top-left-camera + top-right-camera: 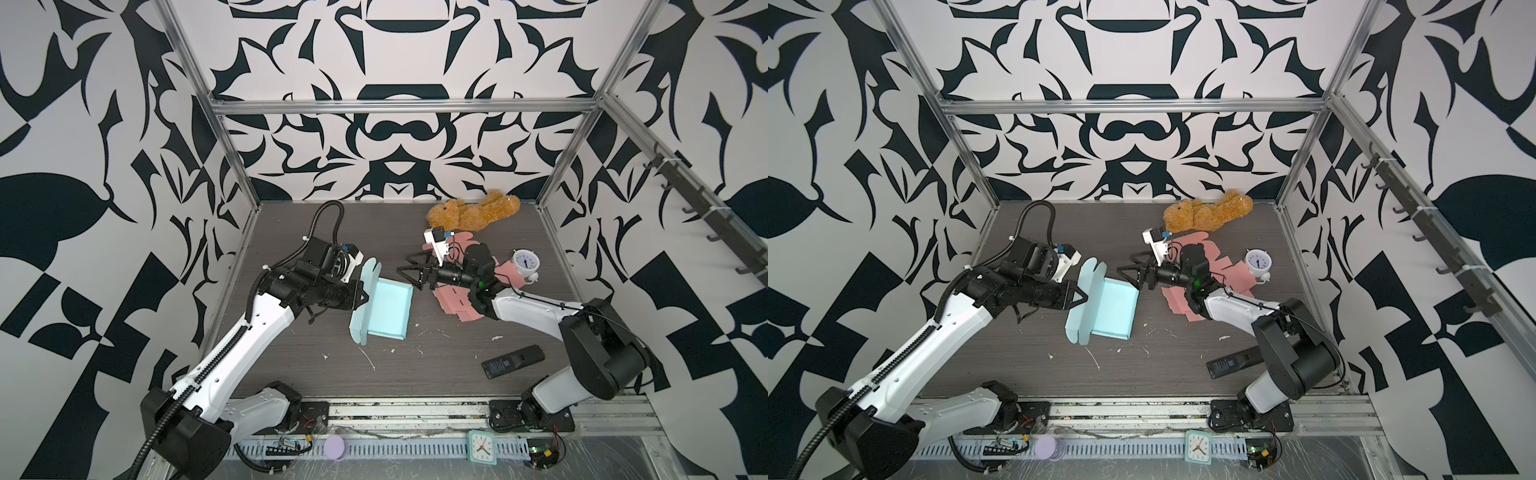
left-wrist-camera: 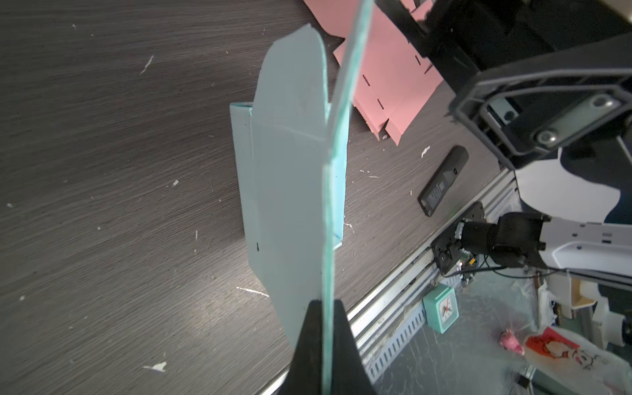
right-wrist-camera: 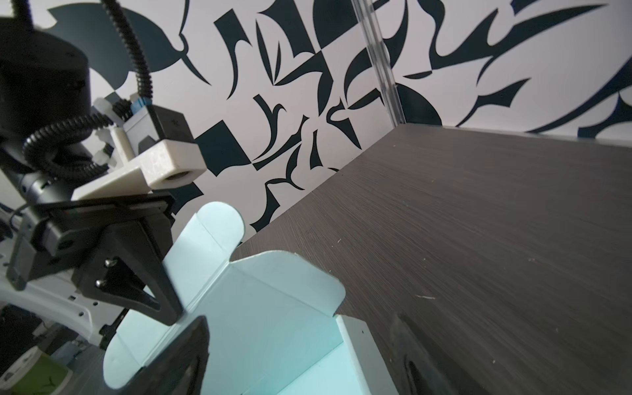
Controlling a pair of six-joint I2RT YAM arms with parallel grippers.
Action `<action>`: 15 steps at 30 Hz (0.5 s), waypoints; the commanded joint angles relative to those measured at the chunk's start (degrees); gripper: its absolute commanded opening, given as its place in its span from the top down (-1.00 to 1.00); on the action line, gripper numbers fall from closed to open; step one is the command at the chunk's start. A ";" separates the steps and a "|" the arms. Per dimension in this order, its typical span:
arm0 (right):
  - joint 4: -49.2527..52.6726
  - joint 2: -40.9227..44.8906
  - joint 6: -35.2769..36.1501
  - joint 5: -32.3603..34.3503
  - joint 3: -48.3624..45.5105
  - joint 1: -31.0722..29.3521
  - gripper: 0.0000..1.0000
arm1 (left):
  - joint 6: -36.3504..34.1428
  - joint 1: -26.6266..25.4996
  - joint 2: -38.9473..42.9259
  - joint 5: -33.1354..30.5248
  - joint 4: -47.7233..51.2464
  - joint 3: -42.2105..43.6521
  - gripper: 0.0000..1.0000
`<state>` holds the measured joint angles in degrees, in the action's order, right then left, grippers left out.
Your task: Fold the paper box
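Note:
The light blue paper box [image 1: 390, 309] [image 1: 1115, 311] lies half folded in the middle of the dark table, with a tray-like base and a tall rounded flap [image 2: 290, 171] standing up on its left side. My left gripper [image 1: 365, 298] [image 2: 323, 302] is shut on that upright flap, its two black fingers pressed flat against the thin edge. My right gripper [image 1: 409, 270] [image 3: 297, 359] hovers open at the box's far right corner, jaws spread wide over the base [image 3: 266, 325], touching nothing.
Flat pink paper cut-outs [image 1: 453, 307] lie under the right arm. A brown teddy bear [image 1: 473, 212] sits at the back, a white alarm clock [image 1: 525, 264] to the right, and a black remote [image 1: 513, 361] at the front right. Paper scraps dot the table.

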<state>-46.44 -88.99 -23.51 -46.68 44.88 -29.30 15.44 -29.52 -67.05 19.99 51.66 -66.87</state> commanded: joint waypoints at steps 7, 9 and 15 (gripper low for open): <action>14.20 -1.63 19.62 -10.34 10.42 0.12 -0.73 | -10.92 0.29 -2.39 3.78 11.18 -7.60 0.91; 17.06 -1.88 22.25 -11.62 11.47 0.18 -0.76 | -12.56 0.27 -2.36 3.94 12.18 -8.10 0.91; 34.76 -3.34 33.23 -10.24 18.40 -1.92 -0.80 | -13.83 0.27 -2.45 2.75 13.34 -9.18 0.88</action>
<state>-21.41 -92.99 1.45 -56.36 59.46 -29.74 4.05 -29.52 -69.04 22.28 60.95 -73.82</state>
